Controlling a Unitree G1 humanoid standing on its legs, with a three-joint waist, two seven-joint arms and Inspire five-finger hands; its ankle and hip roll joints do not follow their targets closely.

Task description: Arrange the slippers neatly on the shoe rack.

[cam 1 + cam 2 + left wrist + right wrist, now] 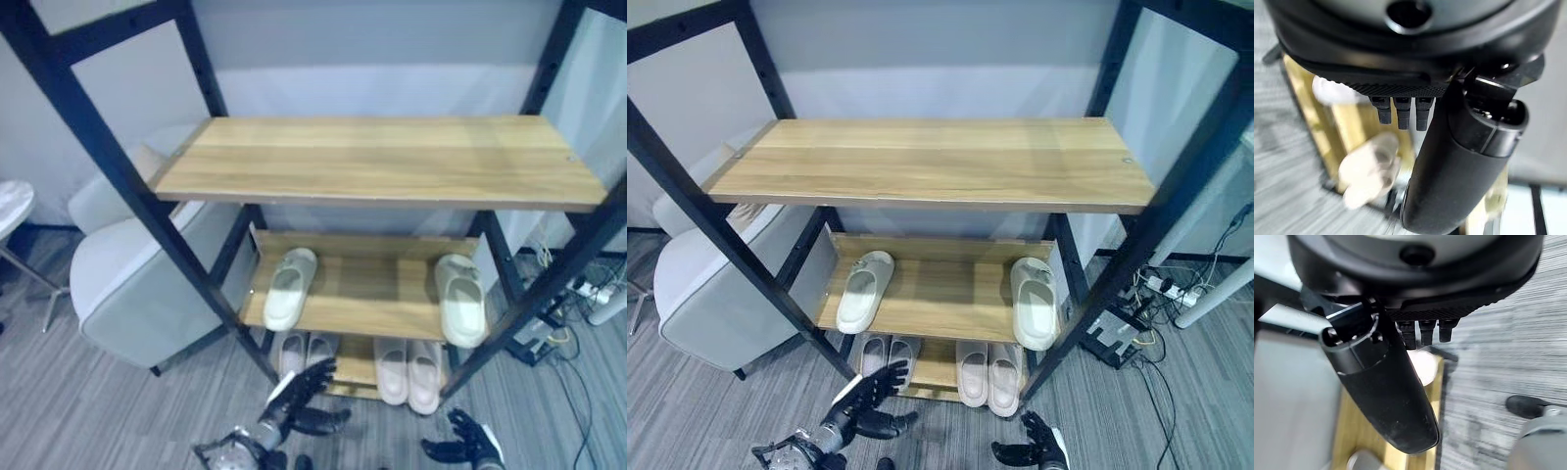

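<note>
In front of the robot stands the shoe rack (167,240), a black frame with three wooden shelves. Its top shelf (382,157) is bare wood. On the middle shelf (362,294) lie two pale slippers well apart: the left slipper (290,286) near the shelf's left edge, toe slanting toward the back, and the right slipper (461,298) at the right edge, its front end reaching the shelf's front edge. On the bottom shelf (355,370) rest two pairs: a left pair (304,351) tucked partly under the middle shelf near the left post, and a right pair (409,372) lying side by side, touching, toes toward the front edge.

To the left of the rack sits a white armchair (127,284) on the grey floor (59,411); cables and a power strip (588,289) lie at the right.

Low before the rack's front, the left hand (299,397) is raised with its fingers spread and straight, pointing toward the bottom shelf, the thumb stretched out sideways; it grips nothing. The right hand (470,443) hangs lower at the bottom right, fingers relaxed and slightly bent, thumb out to the left, also empty.
</note>
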